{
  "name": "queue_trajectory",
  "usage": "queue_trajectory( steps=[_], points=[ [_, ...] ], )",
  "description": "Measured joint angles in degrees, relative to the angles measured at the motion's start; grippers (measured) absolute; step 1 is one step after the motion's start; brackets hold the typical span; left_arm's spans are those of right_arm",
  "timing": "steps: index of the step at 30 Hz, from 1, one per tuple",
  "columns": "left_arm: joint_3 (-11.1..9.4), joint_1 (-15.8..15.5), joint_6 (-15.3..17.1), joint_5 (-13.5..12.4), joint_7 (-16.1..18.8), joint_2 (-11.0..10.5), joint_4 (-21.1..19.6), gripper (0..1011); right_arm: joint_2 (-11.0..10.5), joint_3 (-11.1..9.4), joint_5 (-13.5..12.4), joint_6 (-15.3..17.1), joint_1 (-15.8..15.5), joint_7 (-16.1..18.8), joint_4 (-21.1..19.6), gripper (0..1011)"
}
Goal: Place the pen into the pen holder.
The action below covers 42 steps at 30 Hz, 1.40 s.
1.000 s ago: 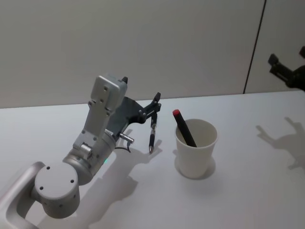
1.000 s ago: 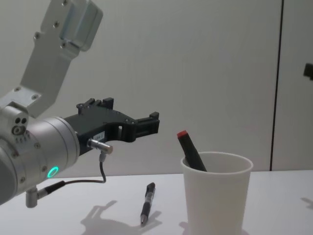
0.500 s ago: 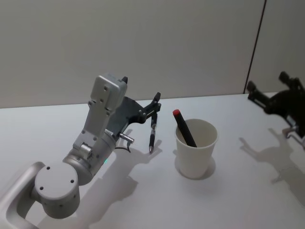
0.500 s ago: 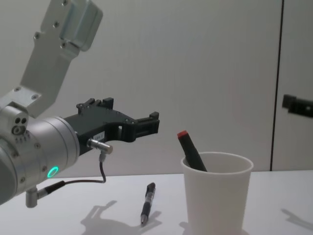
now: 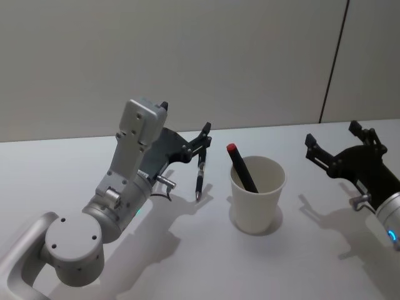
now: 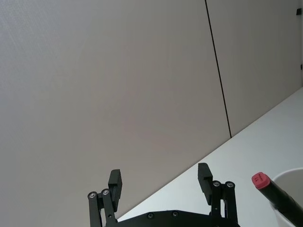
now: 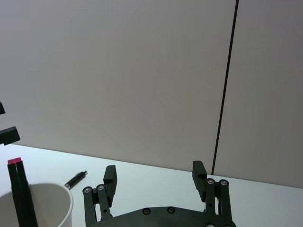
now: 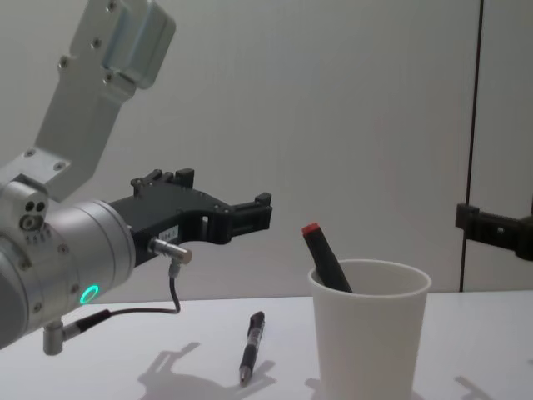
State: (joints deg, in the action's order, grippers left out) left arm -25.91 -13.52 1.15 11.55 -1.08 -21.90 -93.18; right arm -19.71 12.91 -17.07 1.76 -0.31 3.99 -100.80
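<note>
A black pen [image 5: 200,174] lies flat on the white table, left of the pen holder [image 5: 256,199], a white paper cup. The pen [image 8: 251,345] shows again on the tabletop, and once more as pen [image 7: 75,179] beyond the pen holder [image 7: 45,204]. A red-capped black marker [image 5: 240,166] leans inside the cup. My left gripper [image 5: 186,122] hovers open above the pen, not touching it; left gripper [image 6: 160,177] has nothing between its fingers. My right gripper [image 5: 332,134] hangs open to the right of the cup, apart from it; right gripper [image 7: 155,172] holds nothing.
The white table [image 5: 187,269] runs back to a plain light wall with a dark vertical seam [image 5: 334,62]. The left arm's large silver links [image 5: 125,181] stand over the table's left part.
My right gripper has come in from the far right and lower, nearer the cup. The left arm, pen and cup have not moved.
</note>
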Motion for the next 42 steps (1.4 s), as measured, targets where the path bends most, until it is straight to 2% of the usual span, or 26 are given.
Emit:
queue_trajectory(
  steps=[8, 15, 25, 33, 42],
  points=[
    [0.19, 0.1, 1.41, 0.15, -0.75, -0.11, -0.22, 1001, 0.35, 0.03, 0.58, 0.21, -0.52, -0.2, -0.39, 1001],
    [0.28, 0.41, 4.02, 0.6, -1.38, -0.17, -0.57, 1001, 0.37, 0.03, 0.61, 0.21, -0.53, -0.2, -0.44, 1001],
    [-0.25, 0.92, 6.44, 1.3, -0.37, 0.84, -0.09, 1001, 0.37, 0.03, 0.61, 0.2, -0.53, -0.2, -0.44, 1001],
    [-0.83, 0.97, 6.74, 1.18, 1.52, 2.21, 1.39, 1001, 0.37, 0.03, 0.61, 0.18, -0.53, -0.17, -0.44, 1001],
    [-1.4, 0.47, 5.52, 1.44, 3.24, 4.28, 4.35, 1001, 0.37, 0.03, 0.61, 0.19, -0.53, -0.16, -0.43, 1001]
  ],
)
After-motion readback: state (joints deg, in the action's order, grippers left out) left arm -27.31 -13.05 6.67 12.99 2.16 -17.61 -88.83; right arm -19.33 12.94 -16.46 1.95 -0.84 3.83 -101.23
